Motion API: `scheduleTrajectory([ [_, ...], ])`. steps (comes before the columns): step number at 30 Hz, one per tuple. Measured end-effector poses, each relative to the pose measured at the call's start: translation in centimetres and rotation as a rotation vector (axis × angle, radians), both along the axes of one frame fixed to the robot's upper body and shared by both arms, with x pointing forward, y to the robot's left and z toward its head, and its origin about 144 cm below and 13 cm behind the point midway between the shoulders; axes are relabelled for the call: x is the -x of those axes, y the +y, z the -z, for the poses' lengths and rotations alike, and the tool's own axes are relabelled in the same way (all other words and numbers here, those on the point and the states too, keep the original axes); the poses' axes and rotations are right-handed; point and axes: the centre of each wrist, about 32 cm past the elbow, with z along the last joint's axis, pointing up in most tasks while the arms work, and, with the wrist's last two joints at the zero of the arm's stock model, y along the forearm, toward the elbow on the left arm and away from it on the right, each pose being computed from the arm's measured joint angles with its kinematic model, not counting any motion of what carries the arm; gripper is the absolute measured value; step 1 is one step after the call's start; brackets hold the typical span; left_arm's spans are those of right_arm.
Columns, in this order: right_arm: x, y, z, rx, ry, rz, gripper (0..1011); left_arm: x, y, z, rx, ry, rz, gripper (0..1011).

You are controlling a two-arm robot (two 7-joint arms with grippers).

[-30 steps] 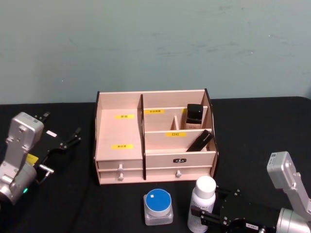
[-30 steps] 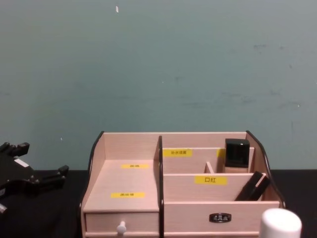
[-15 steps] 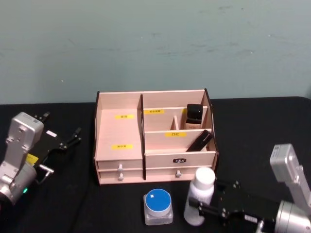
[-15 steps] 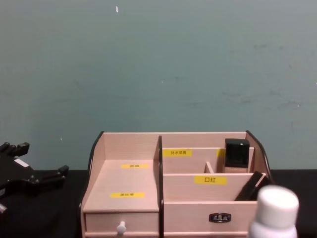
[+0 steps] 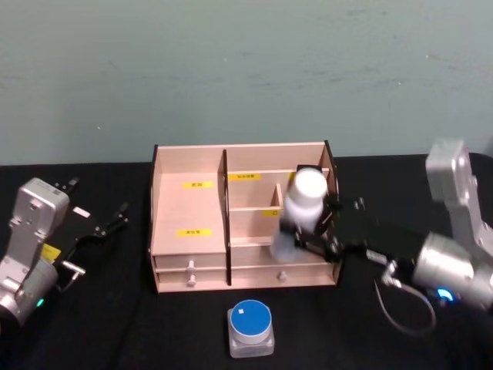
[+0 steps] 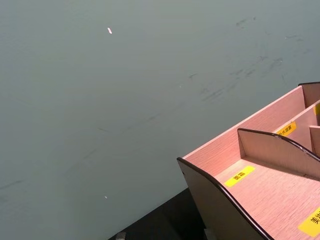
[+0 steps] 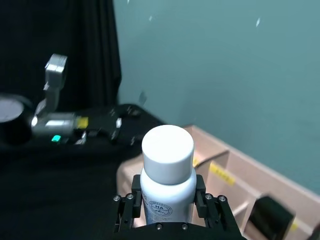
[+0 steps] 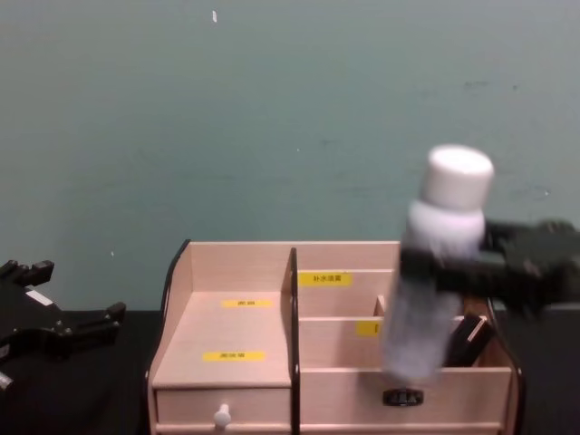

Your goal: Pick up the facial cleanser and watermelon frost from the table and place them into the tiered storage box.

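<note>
We grip the facial cleanser bottle [image 5: 302, 208] around its body, cap up, probably so that it can enter a compartment base-first. The right gripper [image 5: 312, 231] clamps it above the right-hand tiers of the tiered storage box [image 5: 189, 212], with the arm reaching in from the right. The bottle appears slightly tilted. The blue-lidded jar [image 5: 250, 324] sits in front of the box. The left gripper [image 5: 96, 220] is parked at the left, fingers apart.

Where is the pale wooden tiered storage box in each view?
Head view: pale wooden tiered storage box mid-table, behind the white capped bottle in the right end effector; left end effector open at far left.
Chest view: box at lower centre.
Left wrist view: box in lower right corner.
Right wrist view: box lower right, behind bottle.
Shared landmark: its yellow labels.
</note>
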Motion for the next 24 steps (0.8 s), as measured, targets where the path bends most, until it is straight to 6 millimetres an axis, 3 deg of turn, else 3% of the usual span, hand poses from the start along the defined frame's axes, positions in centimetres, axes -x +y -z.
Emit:
scheduleTrajectory([
  [12, -6.0, 2.1, -0.7, -0.059, -0.04, 0.05, 607, 0.0, 0.0, 0.0, 0.0, 0.0, 0.0, 1010],
  [24, -9.4, 3.4, 0.2, -0.04, -0.036, 0.047, 607, 0.0, 0.0, 0.0, 0.0, 0.0, 0.0, 1010],
])
